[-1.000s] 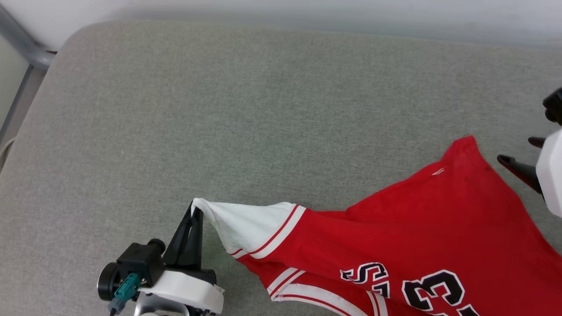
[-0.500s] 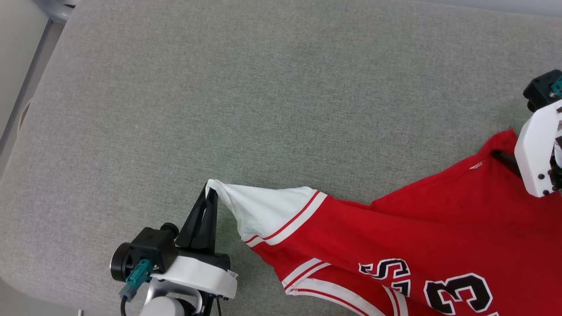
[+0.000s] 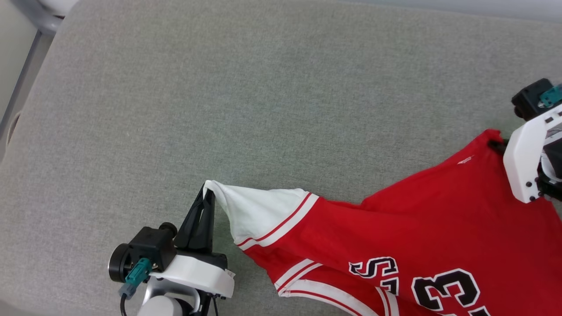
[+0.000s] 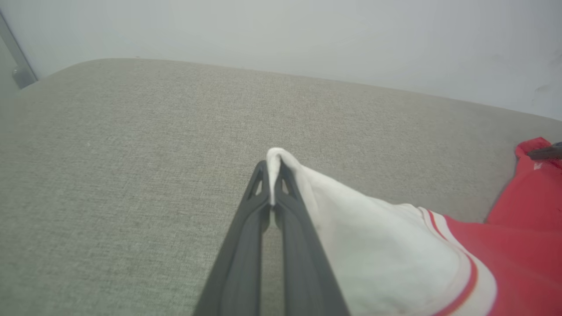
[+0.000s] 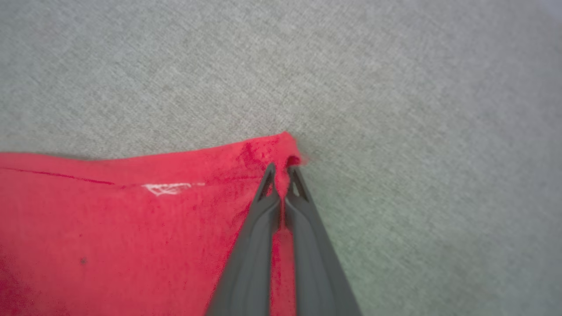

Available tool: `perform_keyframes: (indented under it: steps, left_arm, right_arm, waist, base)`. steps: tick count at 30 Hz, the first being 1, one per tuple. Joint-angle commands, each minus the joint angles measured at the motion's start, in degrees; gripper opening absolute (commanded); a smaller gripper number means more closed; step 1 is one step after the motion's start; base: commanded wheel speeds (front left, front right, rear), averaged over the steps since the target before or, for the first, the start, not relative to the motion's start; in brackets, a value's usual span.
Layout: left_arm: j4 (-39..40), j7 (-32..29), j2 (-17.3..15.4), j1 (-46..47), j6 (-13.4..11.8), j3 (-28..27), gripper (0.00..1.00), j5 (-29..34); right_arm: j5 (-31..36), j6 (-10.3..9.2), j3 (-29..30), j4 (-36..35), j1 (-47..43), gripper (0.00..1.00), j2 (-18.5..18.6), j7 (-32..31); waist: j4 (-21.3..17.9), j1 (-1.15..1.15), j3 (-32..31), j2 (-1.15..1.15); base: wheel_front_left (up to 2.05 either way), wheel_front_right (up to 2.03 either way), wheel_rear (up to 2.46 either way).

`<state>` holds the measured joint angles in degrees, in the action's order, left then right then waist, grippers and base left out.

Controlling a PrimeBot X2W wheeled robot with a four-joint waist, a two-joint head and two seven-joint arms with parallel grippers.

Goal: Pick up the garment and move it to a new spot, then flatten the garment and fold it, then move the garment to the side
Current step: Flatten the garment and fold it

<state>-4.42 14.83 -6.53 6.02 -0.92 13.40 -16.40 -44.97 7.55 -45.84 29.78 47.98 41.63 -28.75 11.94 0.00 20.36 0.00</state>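
Across the lower frame the garment point(image 3: 417, 228) stretches sideways: the left gripper point(image 3: 207, 192) pinches its white sleeve point(image 3: 259, 210), the right gripper point(image 5: 282, 169) its red corner point(image 5: 281, 142).

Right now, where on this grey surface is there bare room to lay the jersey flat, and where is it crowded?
The grey upholstered surface is bare across its far half, from the rounded left corner to the right fingers, and left of the left fingers. Crowded: the near right, where the red jersey is stretched between both pairs of fingers.
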Motion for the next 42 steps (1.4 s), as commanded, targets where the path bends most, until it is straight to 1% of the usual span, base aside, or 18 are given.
perform_keyframes:
  steps: [1,5,10,14,19,26,32,37,41,42]
  left_arm:
    - [-0.2,0.37,-0.44,-0.36,0.17,-0.26,0.0,0.17]
    - [-0.15,0.36,-1.47,-1.04,-0.11,-0.89,0.0,0.26]
    - [1.02,0.13,-3.05,-0.76,-0.11,-1.65,0.0,0.37]
    - [2.75,-1.02,-4.9,1.58,0.2,-2.45,0.0,0.66]
    - [6.41,-3.62,-7.44,5.23,0.64,-3.48,0.0,0.88]
    - [9.54,-7.18,-10.14,13.7,2.19,-4.09,0.0,0.66]
    - [8.66,-9.62,-10.92,22.12,2.83,-3.57,0.0,1.42]
    - [7.22,-11.01,-11.43,29.68,3.67,-2.64,0.0,2.18]
    - [4.76,-11.89,-11.67,36.44,4.71,-1.98,0.0,2.23]
    - [3.32,-12.14,-12.14,40.29,5.34,-1.56,0.0,2.64]
  right_arm:
    - [-0.03,-0.12,-0.47,0.59,0.9,0.0,0.47,3.0]
    - [-0.35,-0.11,-0.84,0.93,1.32,0.0,-0.1,11.4]
    - [-1.22,-0.11,-0.2,0.6,-0.44,0.0,0.03,19.45]
    - [-1.93,-0.11,1.61,-1.32,-2.67,0.0,0.53,24.26]
    - [-1.0,-0.11,5.62,-4.75,-5.31,0.0,0.9,28.32]
    - [2.13,-0.11,12.81,-10.79,-7.33,0.0,-0.89,29.09]
    - [5.18,-0.11,19.57,-16.12,-8.58,0.0,-2.96,26.45]
    - [8.17,-0.1,24.32,-19.85,-7.66,0.0,-4.46,23.36]
    - [10.3,-0.1,26.94,-21.68,-4.75,0.0,-5.88,20.98]
    - [11.18,-0.11,27.86,-21.8,-2.4,0.0,-6.43,20.0]
  waist:
    - [-1.0,0.0,-1.57,0.0]
    - [-2.56,0.0,-4.54,0.0]
    - [-4.61,0.0,-8.42,0.0]
    - [-6.18,0.0,-11.35,0.0]
    - [-8.55,0.0,-13.88,0.0]
    - [-11.44,0.0,-15.34,0.0]
    - [-12.44,0.0,-15.07,0.0]
    - [-12.67,0.0,-13.09,0.0]
    - [-12.69,0.0,-10.72,0.0]
    - [-12.72,0.0,-9.39,0.0]
  base:
    - [0.0,0.0,0.0]
    - [0.0,0.0,0.0]
    - [0.0,0.0,0.0]
    - [0.0,0.0,0.0]
    - [0.0,0.0,0.0]
    - [0.0,0.0,0.0]
    - [0.0,0.0,0.0]
    - [0.0,0.0,0.0]
    - [0.0,0.0,0.0]
    - [0.0,0.0,0.0]
